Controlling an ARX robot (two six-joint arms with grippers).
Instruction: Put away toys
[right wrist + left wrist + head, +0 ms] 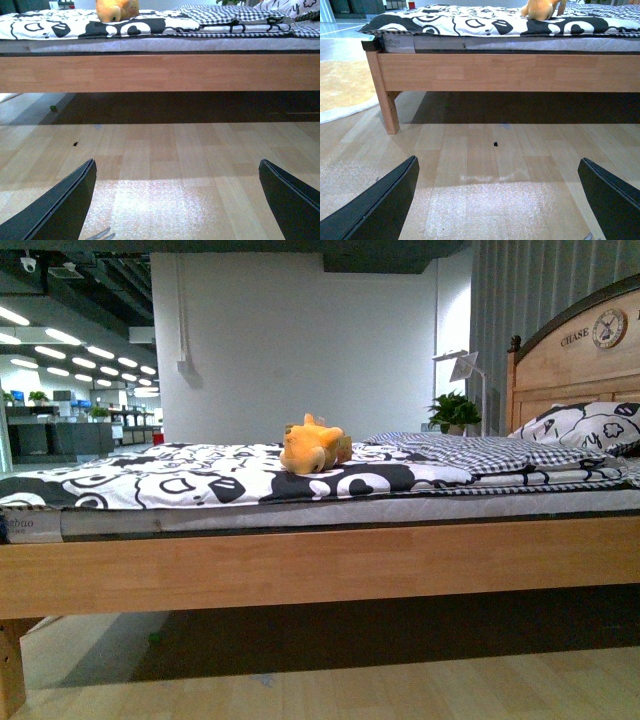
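A yellow-orange plush animal point(314, 446) sits on the black-and-white bedspread point(150, 480), mid-bed point(300, 565), well short of the patterned pillow point(585, 428) by the headboard. Down low, the left pincer point(497, 160) and right pincer point(176, 161) both hang spread wide over the wooden floor point(470, 145), pinching nothing.

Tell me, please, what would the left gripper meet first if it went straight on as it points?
Probably the wooden floor short of the bed's side rail; nothing lies nearer the left gripper, though depth is unclear.
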